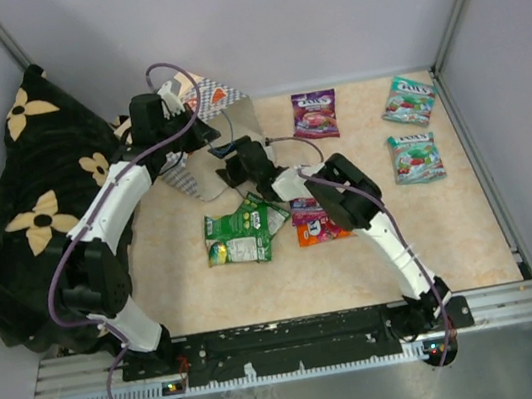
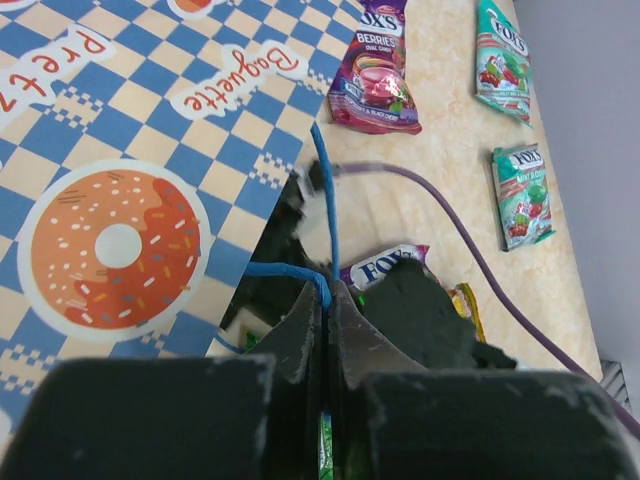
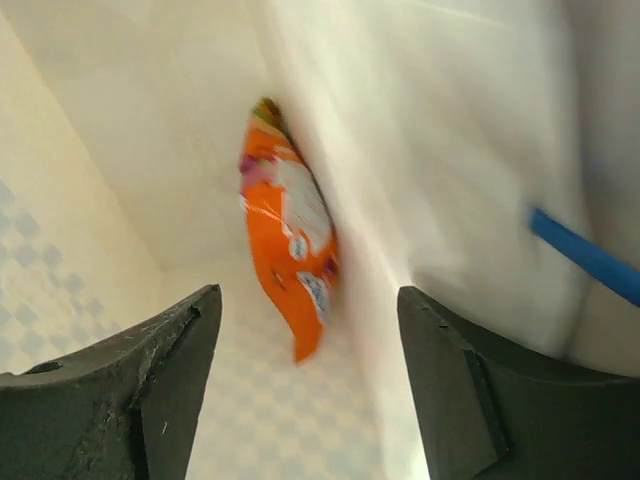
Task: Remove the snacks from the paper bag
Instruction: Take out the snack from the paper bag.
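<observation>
The checkered paper bag [image 1: 217, 96] lies on its side at the back left, its mouth held open. My left gripper [image 2: 327, 290] is shut on its blue cord handle [image 2: 325, 205]; in the top view this gripper [image 1: 201, 134] sits at the bag's rim. My right gripper [image 3: 308, 300] is open and reaches inside the bag, where an orange pouch [image 3: 285, 235] leans on the inner wall just beyond the fingertips. In the top view the right gripper [image 1: 232, 169] is in the bag's mouth. On the table lie a purple pouch [image 1: 314, 114], two teal pouches [image 1: 408, 99] [image 1: 415, 157], green pouches [image 1: 241, 234] and an orange-purple one [image 1: 317, 224].
A black cloth with cream flowers [image 1: 33, 196] is heaped along the left wall. Grey walls enclose the table [image 1: 453, 231] on the left, back and right. The right arm lies over the pouches in the middle. A purple cable [image 2: 470, 240] crosses the left wrist view.
</observation>
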